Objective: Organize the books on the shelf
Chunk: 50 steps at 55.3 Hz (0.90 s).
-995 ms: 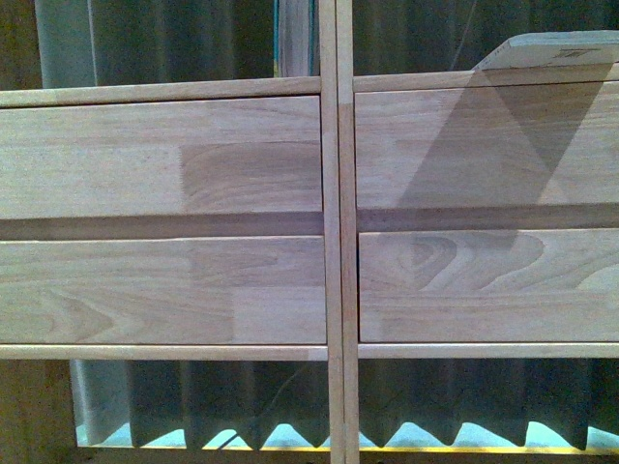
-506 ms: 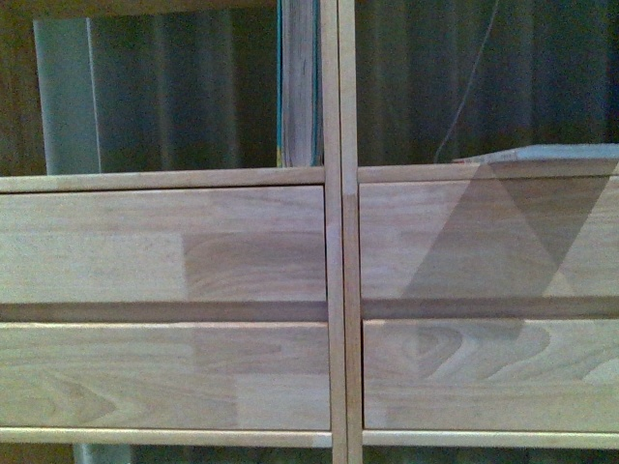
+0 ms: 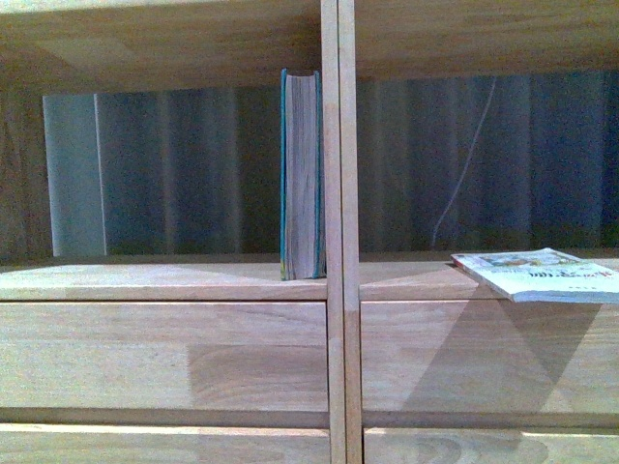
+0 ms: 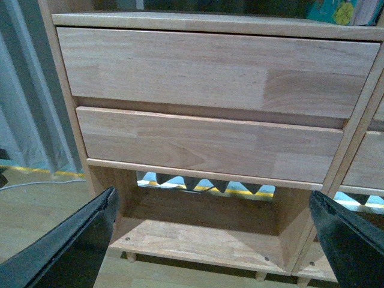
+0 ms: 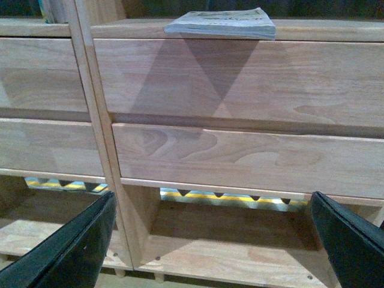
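The thin paperback [image 3: 537,274] lies flat and askew on the floor of the right compartment of the shelf [image 3: 332,193]. One corner juts past the front edge above the drawer fronts [image 5: 240,78]. The teal book [image 3: 302,174] stands upright in the left compartment, against the central upright. The right claw [image 5: 212,197] is spread wide and empty, low before the drawers, so the paperback lies above and ahead of it, and the right arm looks nearer. The left claw [image 4: 211,198] is likewise released. The front view crops the paperback and shows neither arm.
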{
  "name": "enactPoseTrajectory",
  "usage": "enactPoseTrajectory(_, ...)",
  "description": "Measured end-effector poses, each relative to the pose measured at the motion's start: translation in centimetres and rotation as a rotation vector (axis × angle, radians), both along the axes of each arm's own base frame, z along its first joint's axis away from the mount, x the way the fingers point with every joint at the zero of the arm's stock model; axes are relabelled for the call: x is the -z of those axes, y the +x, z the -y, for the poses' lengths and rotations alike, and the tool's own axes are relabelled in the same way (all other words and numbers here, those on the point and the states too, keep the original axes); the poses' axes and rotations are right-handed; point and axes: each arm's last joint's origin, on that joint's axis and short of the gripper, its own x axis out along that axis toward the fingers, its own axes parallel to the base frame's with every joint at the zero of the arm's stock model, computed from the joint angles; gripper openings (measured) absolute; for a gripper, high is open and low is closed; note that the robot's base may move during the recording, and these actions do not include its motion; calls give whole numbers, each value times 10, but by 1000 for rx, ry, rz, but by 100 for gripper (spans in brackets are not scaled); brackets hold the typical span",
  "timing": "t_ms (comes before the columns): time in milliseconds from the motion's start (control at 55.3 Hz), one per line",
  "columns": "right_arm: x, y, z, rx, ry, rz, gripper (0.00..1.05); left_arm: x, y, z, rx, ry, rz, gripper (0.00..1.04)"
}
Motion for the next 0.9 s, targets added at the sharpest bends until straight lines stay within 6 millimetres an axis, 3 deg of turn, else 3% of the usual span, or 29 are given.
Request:
enactPoseTrajectory(90, -21, 5, 5, -52, 119, 0, 98, 0, 0, 0, 0, 0, 0, 98)
enactPoseTrajectory(199, -71, 15, 7, -80, 205, 88, 98, 0, 0, 0, 0, 0, 0, 98)
enactPoseTrajectory(271, -99, 30, 4, -96, 258, 115, 98, 0, 0, 0, 0, 0, 0, 98)
enactPoseTrajectory(344, -112, 53, -3, -123, 293, 102, 98, 0, 0, 0, 0, 0, 0, 98)
enactPoseTrajectory(434, -106, 88, -15, -146, 357, 37, 98, 0, 0, 0, 0, 0, 0, 98)
enactPoseTrajectory(543, -84, 126, -25, -132, 435, -67, 98, 0, 0, 0, 0, 0, 0, 98)
enactPoseTrajectory(651, -62, 177, -29, -77, 538, -138, 98, 0, 0, 0, 0, 0, 0, 98)
enactPoseTrajectory(904, -60, 235, -21, -5, 672, -125, 98, 0, 0, 0, 0, 0, 0, 98)
